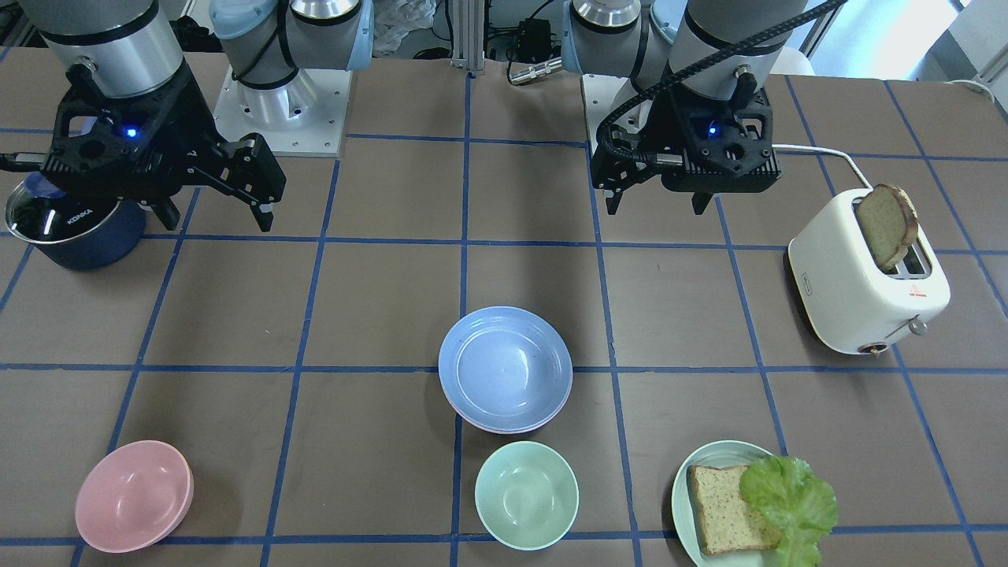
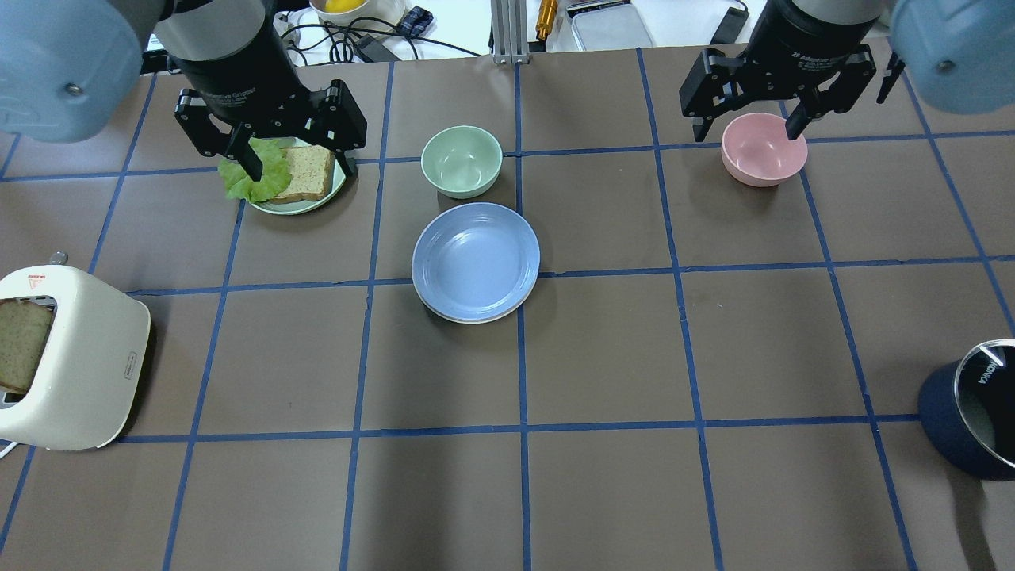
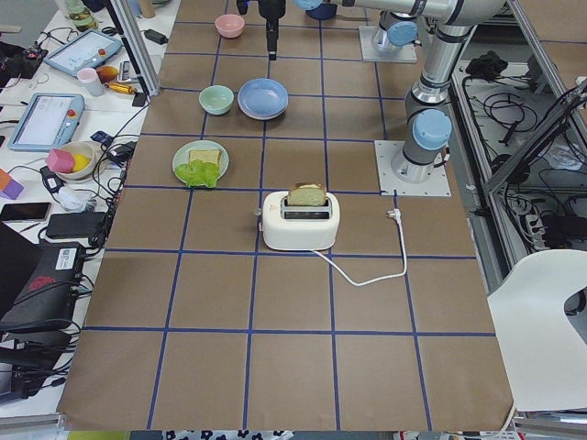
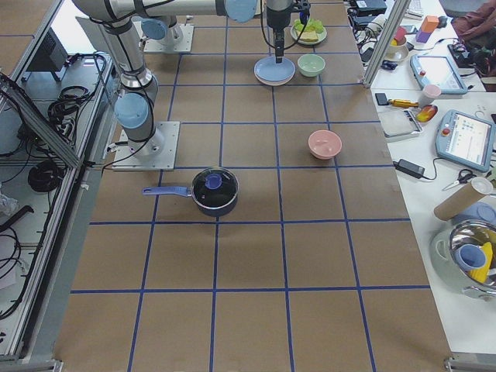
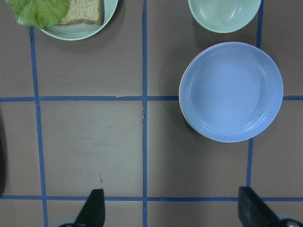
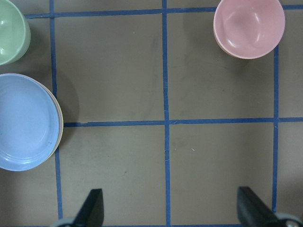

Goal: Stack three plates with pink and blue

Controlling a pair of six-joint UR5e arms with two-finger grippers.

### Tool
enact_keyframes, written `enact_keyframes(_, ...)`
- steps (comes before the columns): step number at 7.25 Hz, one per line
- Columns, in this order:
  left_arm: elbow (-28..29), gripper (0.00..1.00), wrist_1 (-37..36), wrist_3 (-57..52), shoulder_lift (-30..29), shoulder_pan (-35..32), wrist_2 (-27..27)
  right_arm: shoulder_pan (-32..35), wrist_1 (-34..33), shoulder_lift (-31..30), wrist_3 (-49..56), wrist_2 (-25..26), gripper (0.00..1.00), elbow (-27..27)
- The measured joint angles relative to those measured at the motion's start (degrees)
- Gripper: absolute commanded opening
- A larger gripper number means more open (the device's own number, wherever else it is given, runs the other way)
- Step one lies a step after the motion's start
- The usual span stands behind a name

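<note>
The three plates are stacked near the table's middle. The light blue plate [image 1: 505, 368] [image 2: 476, 260] is on top, and also shows in the left wrist view [image 5: 231, 91] and the right wrist view [image 6: 26, 122]. A pale pink rim [image 1: 551, 414] and a cream-white rim [image 2: 476, 320] peek out under it. My left gripper [image 1: 655, 206] [image 2: 303, 170] [image 5: 173, 213] is open and empty, held high, apart from the stack. My right gripper [image 1: 216, 220] [image 2: 745, 133] [image 6: 170, 213] is open and empty, also high, off to the other side.
A mint-green bowl [image 1: 526, 494] [image 2: 461, 161] stands just beyond the stack. A pink bowl [image 1: 134, 494] [image 2: 763, 149] is on the far right. A mint plate [image 1: 693, 472] carries bread and lettuce. A toaster [image 1: 866, 276] holds bread. A dark pot [image 1: 79, 228] stands off to the right.
</note>
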State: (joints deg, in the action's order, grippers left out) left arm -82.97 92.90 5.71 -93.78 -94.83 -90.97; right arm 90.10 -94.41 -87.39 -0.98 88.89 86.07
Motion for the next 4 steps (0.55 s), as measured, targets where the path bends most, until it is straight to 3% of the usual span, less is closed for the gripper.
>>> enact_keyframes(4, 0.01, 1.0, 0.0, -0.13, 0.0, 0.0, 0.02, 0.15, 0.35, 0.17, -0.1, 0.24, 1.0, 0.02)
